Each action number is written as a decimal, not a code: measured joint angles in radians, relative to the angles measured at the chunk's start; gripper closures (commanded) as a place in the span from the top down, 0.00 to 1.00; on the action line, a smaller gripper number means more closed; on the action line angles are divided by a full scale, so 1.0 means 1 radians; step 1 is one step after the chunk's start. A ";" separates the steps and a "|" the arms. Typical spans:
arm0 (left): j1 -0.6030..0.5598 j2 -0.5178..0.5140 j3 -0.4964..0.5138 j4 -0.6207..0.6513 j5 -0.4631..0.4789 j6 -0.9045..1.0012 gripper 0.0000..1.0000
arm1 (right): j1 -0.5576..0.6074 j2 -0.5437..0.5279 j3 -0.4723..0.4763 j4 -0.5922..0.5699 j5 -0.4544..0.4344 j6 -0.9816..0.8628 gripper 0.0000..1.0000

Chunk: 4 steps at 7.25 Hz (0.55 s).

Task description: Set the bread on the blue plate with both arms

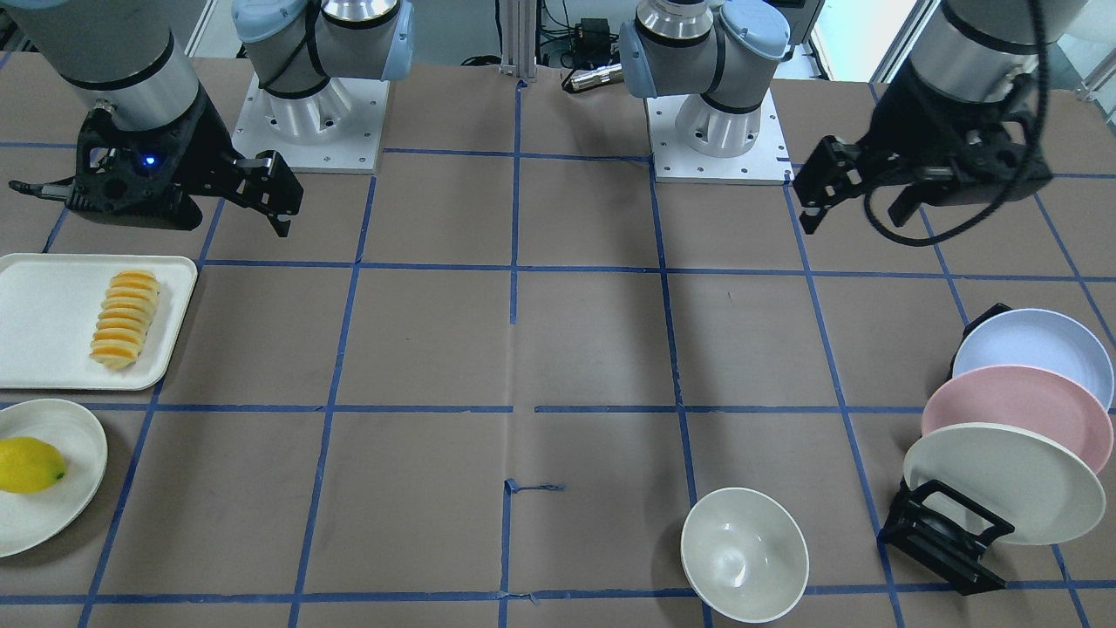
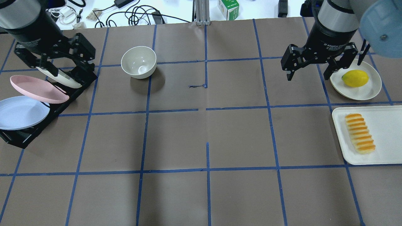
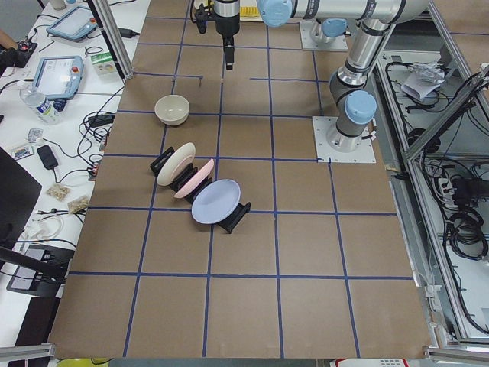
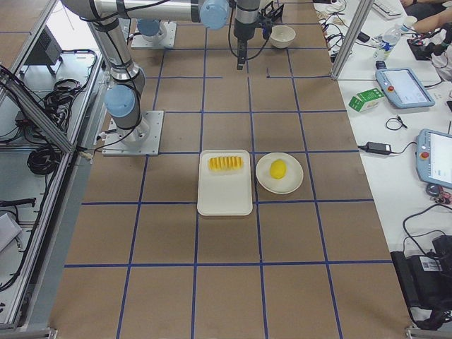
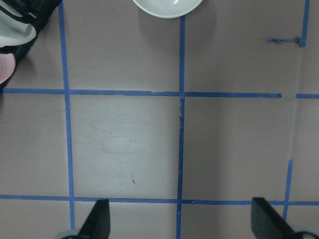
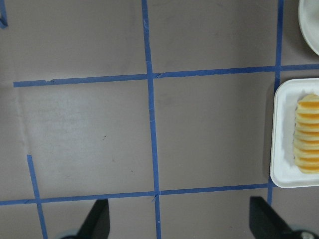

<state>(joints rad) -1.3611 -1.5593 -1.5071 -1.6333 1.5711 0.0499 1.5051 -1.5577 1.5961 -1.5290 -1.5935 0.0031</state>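
Brown paper taped into a blue grid covers the table [image 2: 176,141]; the bread [image 2: 360,133] lies flat on a white rectangular tray [image 2: 386,135] at the end on the robot's right, its orange-topped slices in one row running across the tray's shorter width near its inner side, the rest of the tray bare.

Just beyond the tray, on the side away from the robot, a yellow lemon [image 2: 355,78] sits on a round cream plate [image 2: 364,92]; plate and tray lie near each other but do not touch.

At the opposite end, well apart from the bread, a black rack [image 2: 19,138] holds three plates tilted on edge; the blue plate [image 2: 19,113] fills the slot nearest the robot, the pink plate [image 2: 34,89] the middle one, the cream-white plate [image 2: 67,81] the farthest.

A cream bowl [image 2: 138,62] stands upright, mouth up, on the paper near the rack's far end, toward the table's middle; its bare inside catches the light.

The left gripper [image 5: 182,221] hangs above the table in line with the rack's end nearest the robot, jaws spread wide and gripping nothing; its wrist view looks down on taped paper, with the bowl's rim at the top edge.

The right gripper [image 2: 309,75] hangs in the air beside the bread's tray, jaws likewise spread and bare; its wrist view has the tray and bread at the right edge.
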 measured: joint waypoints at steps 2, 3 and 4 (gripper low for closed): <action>0.169 0.002 0.006 0.001 0.003 0.011 1.00 | -0.146 0.004 0.067 -0.040 0.002 -0.078 1.00; 0.262 0.000 0.003 0.001 0.005 0.011 1.00 | -0.221 0.006 0.122 -0.116 0.002 -0.169 1.00; 0.364 -0.011 -0.004 0.003 0.006 0.012 1.00 | -0.282 0.008 0.180 -0.205 0.001 -0.269 1.00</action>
<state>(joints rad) -0.9973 -1.5704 -1.5114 -1.6307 1.5773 0.0616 1.2231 -1.5499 1.7763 -1.7341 -1.5924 -0.2656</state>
